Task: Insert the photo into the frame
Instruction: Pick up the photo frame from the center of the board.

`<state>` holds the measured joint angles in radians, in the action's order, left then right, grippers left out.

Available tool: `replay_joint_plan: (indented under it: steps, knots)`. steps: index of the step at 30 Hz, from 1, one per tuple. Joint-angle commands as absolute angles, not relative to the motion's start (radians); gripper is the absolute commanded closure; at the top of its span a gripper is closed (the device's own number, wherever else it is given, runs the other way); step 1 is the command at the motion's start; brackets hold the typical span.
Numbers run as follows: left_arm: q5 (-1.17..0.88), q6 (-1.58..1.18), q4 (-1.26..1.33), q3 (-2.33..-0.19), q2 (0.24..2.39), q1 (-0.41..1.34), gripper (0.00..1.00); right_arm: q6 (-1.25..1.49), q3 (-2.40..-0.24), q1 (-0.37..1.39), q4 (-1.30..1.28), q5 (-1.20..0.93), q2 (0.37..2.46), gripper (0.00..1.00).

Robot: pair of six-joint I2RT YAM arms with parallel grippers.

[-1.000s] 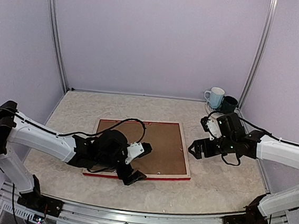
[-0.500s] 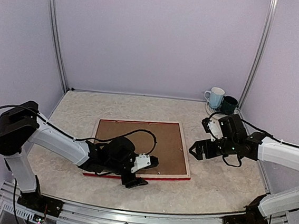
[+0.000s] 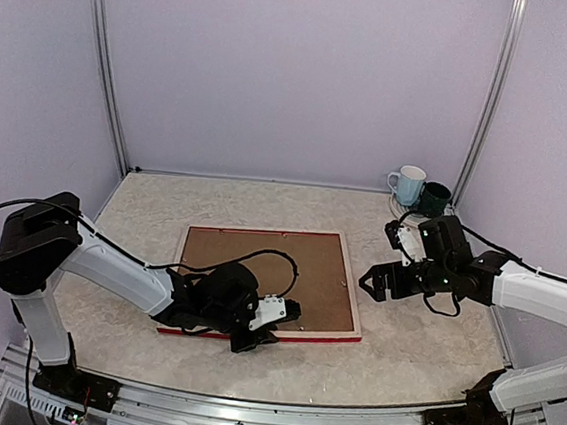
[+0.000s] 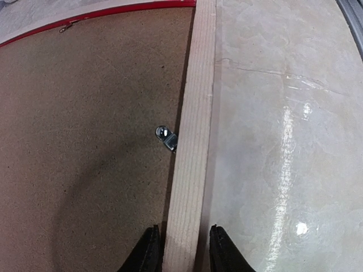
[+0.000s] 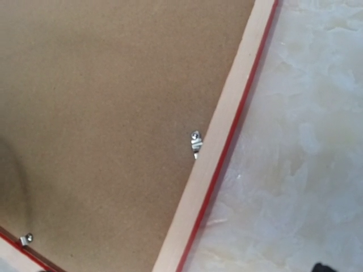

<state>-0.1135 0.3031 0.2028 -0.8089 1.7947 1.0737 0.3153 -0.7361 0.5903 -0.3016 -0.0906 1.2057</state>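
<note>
Lying face down in the middle of the table [image 3: 153,210], the frame [image 3: 352,290] shows pale wood rails with a thin red line along the outer edge. A brown backing board [image 3: 299,259] fills it, and a small metal clip [image 4: 166,137] on the near rail laps onto the board.

The left gripper [image 3: 267,327] sits low at the near rail with one fingertip [image 4: 148,252] on the board side and the other on the table side. I cannot tell whether they pinch the wood. A second ago its jaws were spread wide and it stood higher over that edge.

The right gripper [image 3: 377,282] hovers just off the frame's right rail, jaws fully apart and empty, much as before. The frame has not shifted.
</note>
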Motion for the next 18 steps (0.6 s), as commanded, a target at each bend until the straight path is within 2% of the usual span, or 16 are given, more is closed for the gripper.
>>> replay_joint_plan:
  steps: [1,4,7,12,18]
  knots:
    - [-0.131,0.301,0.202,-0.819,1.817,1.079,0.78,0.322,-0.730,0.575,-0.287,-0.101,1.161,0.01]
    - [-0.133,0.297,0.202,-0.820,1.817,1.079,0.91,0.321,-0.737,0.572,-0.291,-0.118,1.162,0.01]
    - [-0.133,0.293,0.193,-0.822,1.813,1.078,1.00,0.322,-0.740,0.571,-0.297,-0.127,1.173,0.01]
    - [-0.133,0.287,0.164,-0.838,1.782,1.080,1.00,0.316,-0.732,0.571,-0.290,-0.154,1.172,0.01]
    - [-0.136,0.276,0.096,-0.883,1.715,1.078,1.00,0.243,-0.708,0.571,-0.250,-0.287,1.102,0.01]
